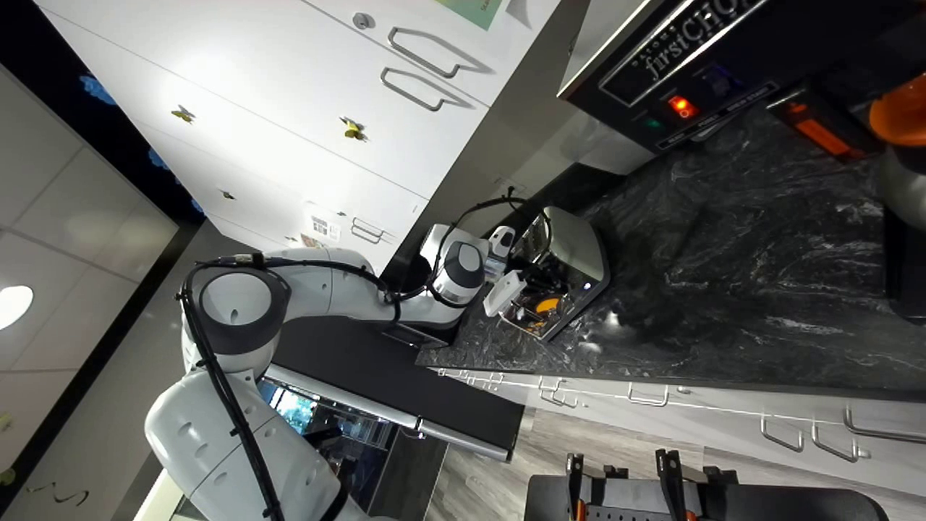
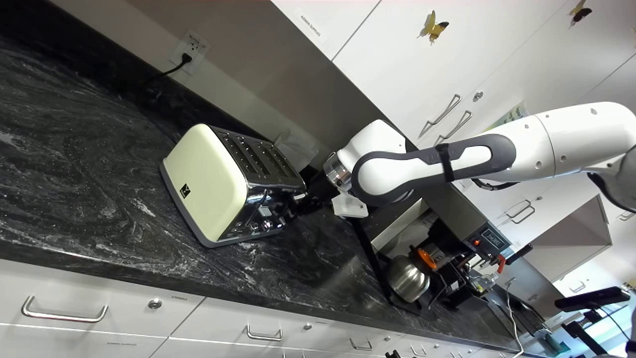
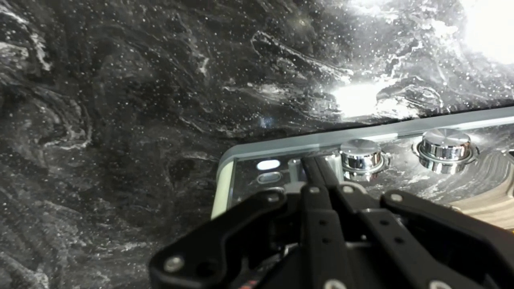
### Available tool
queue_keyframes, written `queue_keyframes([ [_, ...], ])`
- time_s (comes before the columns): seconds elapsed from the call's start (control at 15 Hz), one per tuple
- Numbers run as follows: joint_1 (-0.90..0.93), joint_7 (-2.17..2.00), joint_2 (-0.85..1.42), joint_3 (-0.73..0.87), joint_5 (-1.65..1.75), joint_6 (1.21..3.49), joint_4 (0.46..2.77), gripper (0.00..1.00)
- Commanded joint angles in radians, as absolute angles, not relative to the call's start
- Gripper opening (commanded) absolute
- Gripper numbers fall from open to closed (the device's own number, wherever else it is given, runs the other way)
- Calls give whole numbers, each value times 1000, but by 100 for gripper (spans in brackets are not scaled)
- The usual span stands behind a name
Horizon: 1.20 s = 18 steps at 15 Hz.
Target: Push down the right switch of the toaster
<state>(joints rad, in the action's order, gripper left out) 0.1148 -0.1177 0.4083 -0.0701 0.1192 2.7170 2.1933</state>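
The toaster (image 2: 232, 186) stands on the worktop (image 2: 89, 164); at its control face (image 3: 395, 185), beside 2 knobs (image 3: 361, 154), the fingers (image 3: 312, 172) are clenched on nothing. Lining up on the obscured switch seems the step; next, likely press toward the toaster's base (image 3: 293, 143).

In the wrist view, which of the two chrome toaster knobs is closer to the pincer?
The left knob in that view, just beside the shut pincer; the right knob stands farther away.
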Motion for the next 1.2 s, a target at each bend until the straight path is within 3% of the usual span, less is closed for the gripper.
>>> queue_keyframes([
  [0.0, 135, -131, 494, -35, 123, 2756, 2142, 0],
  [0.73, 138, -125, 552, -41, 100, 2754, 2097, 0],
  [1.13, 184, -178, 289, -12, 140, 2739, 2257, 0],
])
